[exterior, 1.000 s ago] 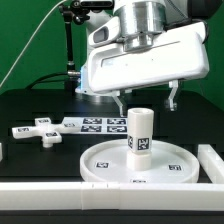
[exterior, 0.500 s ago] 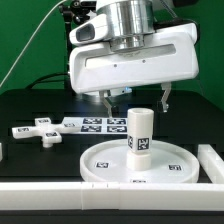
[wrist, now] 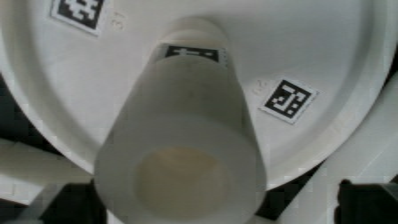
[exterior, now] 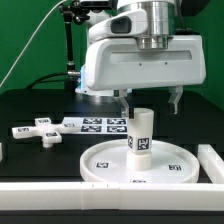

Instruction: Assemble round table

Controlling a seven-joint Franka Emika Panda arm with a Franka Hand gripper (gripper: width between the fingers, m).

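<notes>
Leg-fitting step, I judge: end effector (exterior: 151, 102), fingers apart, hovers above leg (exterior: 140, 133) upright on disc (exterior: 100, 166); next, descend squarely and clasp.

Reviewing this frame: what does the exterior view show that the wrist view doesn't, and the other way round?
Only the exterior view shows the cross-shaped foot piece lying on the table toward the exterior view's left, and the marker board beside it. Only the wrist view shows the top face of the leg, looking down along it. Both show the leg standing upright on the round disc, with tags on each.
</notes>
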